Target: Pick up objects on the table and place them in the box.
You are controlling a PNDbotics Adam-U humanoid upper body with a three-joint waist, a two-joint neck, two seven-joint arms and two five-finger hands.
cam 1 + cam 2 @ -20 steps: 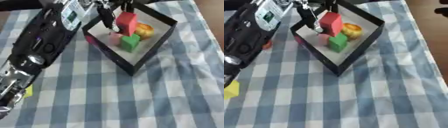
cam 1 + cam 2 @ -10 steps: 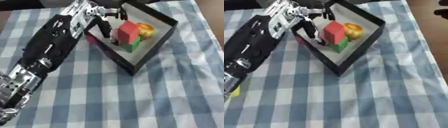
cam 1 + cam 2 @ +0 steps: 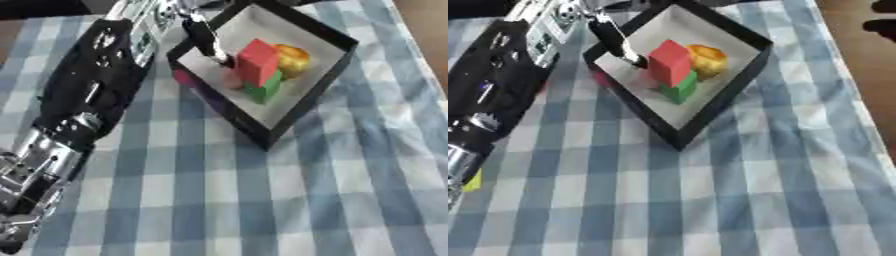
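Box (image 3: 289,117): black walls, pale floor, sits diamond-wise on checked cloth (image 3: 262,200) at abt 12 o'clock of the view, near corner pointing at 6. Inside, green block (image 3: 262,90) w/ red block (image 3: 257,61) stacked on top, orange thing (image 3: 293,57) just behind at 1 o'clock; probably dropped close together by the reach over the 10 o'clock wall. Left hand (image 3: 203,35) hangs there, fingers straight, released, holding nothing. Right hand just seen at the top right edge.

Robot's left hand (image 3: 203,35) reaches fingers down into a black box (image 3: 302,107) holding red (image 3: 259,62), green (image 3: 264,90) and yellow (image 3: 292,58) objects.
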